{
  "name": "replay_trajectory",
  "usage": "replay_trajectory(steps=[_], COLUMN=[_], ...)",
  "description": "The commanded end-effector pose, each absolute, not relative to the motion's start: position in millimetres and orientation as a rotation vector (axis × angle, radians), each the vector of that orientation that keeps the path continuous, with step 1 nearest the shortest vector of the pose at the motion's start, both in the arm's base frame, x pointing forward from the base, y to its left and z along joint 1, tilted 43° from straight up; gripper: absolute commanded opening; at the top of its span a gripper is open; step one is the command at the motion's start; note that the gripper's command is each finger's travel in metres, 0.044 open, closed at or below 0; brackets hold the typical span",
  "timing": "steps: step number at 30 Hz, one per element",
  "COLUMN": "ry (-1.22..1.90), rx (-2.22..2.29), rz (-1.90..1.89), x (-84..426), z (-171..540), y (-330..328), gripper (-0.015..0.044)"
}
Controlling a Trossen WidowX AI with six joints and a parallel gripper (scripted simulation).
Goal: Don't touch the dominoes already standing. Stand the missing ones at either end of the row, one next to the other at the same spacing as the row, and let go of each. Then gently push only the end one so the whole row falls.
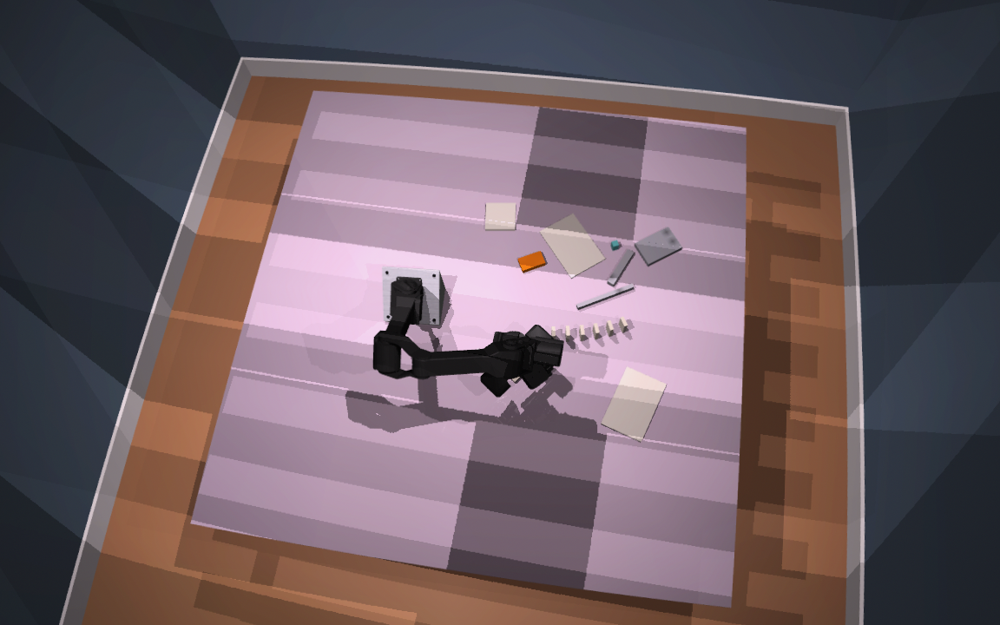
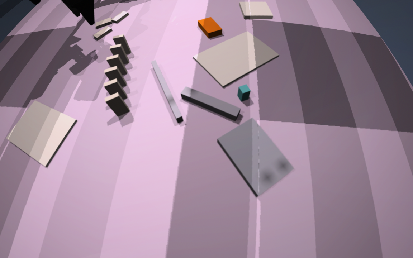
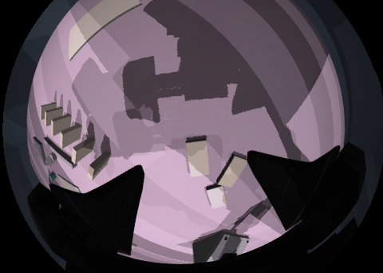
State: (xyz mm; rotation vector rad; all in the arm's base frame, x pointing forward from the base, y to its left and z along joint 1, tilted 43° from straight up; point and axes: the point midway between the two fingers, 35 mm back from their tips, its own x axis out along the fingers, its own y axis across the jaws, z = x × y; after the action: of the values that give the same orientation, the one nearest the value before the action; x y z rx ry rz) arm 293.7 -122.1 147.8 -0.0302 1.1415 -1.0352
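Six cream dominoes stand in a slightly curved row; the end nearest the arm is a domino (image 2: 123, 43) (image 3: 100, 165), the far end a domino (image 2: 117, 105) (image 3: 49, 110) (image 1: 624, 325). Three loose dominoes lie flat beyond the near end: one (image 2: 102, 33) (image 3: 197, 157) nearest the row, a second (image 2: 103, 23) (image 3: 232, 170), and a third (image 2: 120, 16) (image 3: 216, 196) close to the second. My gripper (image 2: 85, 19) (image 3: 196, 164) is open and empty, above the loose dominoes. In the top view the arm hides nearly all of them, and the fingertips cannot be made out there.
A thin grey bar (image 2: 167, 92) (image 1: 604, 297) lies beside the row. Beyond it are a thicker bar (image 2: 209, 102), a teal cube (image 2: 243, 92), a grey plate (image 2: 249, 153), a cream sheet (image 2: 233, 57) and an orange block (image 2: 209, 27). Another cream sheet (image 2: 44, 131) (image 1: 633, 404) lies on the row's other side.
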Motion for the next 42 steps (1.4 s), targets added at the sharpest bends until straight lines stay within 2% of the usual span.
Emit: replay_trajectory(steps=[1,23,36,42], ry=[1.158,1.156,1.156,1.156], rx=[-0.038,-0.042,-0.042,-0.042], rz=[-1.042,-1.044,-1.044,-1.044], x=[290,286,286,286], z=[123,102,102,102], y=[-146,-165,-165,-165], gripper=[0.044,0.044,0.0107,0.0107])
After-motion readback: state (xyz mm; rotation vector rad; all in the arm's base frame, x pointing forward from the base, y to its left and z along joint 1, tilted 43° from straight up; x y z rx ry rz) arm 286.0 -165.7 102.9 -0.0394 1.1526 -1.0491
